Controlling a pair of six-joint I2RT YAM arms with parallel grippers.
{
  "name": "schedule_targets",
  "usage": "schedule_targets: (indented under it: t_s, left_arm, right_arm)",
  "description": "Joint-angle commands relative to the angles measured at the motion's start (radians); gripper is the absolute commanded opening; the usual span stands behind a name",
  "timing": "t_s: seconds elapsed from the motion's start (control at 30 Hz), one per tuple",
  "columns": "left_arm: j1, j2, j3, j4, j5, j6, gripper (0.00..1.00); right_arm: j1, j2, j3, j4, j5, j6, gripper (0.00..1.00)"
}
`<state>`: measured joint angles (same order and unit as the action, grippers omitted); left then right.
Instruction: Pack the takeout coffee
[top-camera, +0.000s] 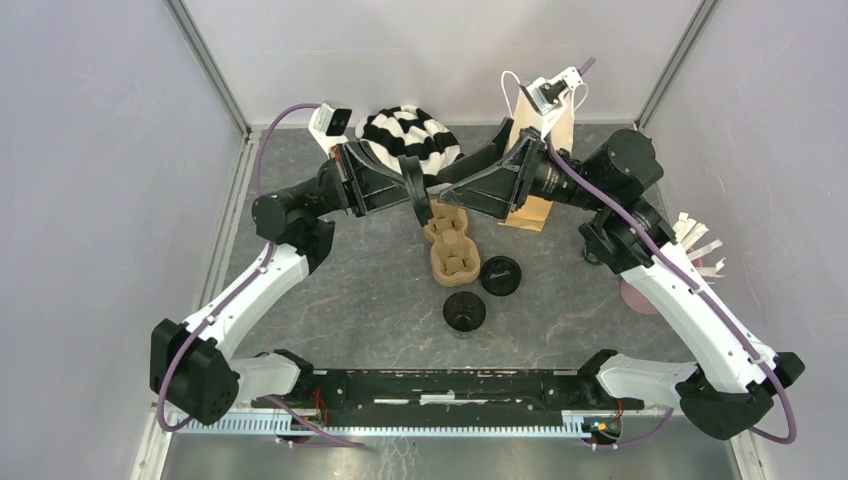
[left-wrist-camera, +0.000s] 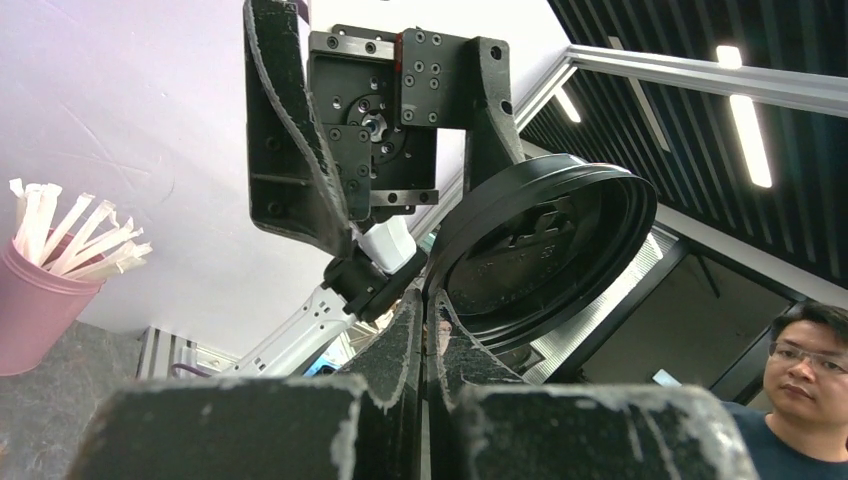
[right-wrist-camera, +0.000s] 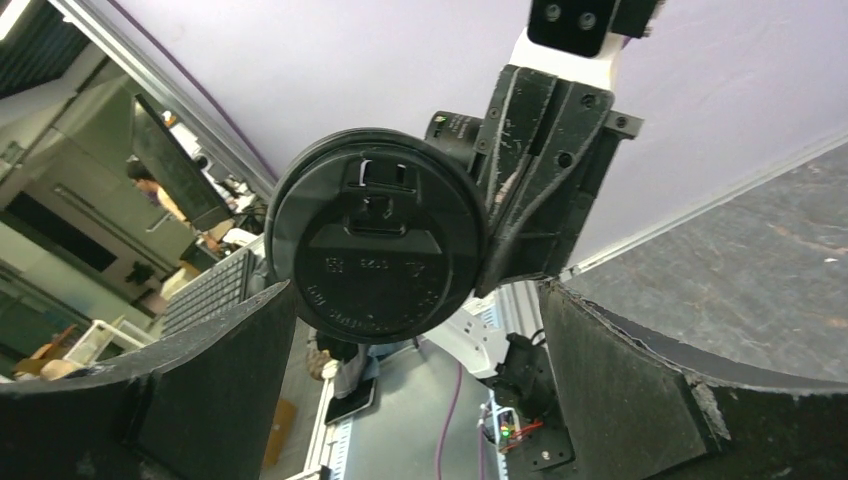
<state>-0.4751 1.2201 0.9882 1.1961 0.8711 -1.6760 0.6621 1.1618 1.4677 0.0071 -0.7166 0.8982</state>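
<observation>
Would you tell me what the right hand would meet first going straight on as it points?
Most likely the black lid, pinched by its rim in the left hand, ahead of the open right hand; depth is unclear.

Black cup (top-camera: 500, 274) upright on table (top-camera: 350, 300), black lid (top-camera: 464, 313) beside it; black lid (left-wrist-camera: 545, 255) on edge in left claw (left-wrist-camera: 425, 310)

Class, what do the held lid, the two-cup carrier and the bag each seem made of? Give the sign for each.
The lid: probably moulded plastic, black, slightly glossy; it shows embossed lettering and crisp raised ridges. The carrier: apparently moulded pulp cardboard, matte tan; it has rounded pressed wells. The bag: seemingly brown paper, matte; it stands in flat panels.
</observation>
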Motion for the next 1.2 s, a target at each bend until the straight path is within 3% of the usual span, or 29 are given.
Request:
schedule_targets:
  t_s: [0.0,0.77,1.17]
  left_arm:
    - [0.001,0.012,0.033,0.054,0.023,-0.037,0.02]
    - [0.001,0.028,0.041,0.056,0.040,-0.030,0.02]
    - [0.000,0.012,0.035,0.019,0.058,-0.004,0.02]
  right_arm:
    - [0.009,-0.013,-0.039,0.175,-0.039,0.121,0.98]
    - [0.057,0.029,-0.061,0.177,-0.015,0.201,0.98]
    - [0.057,0.041,-0.034,0.096,0.028,0.185,0.98]
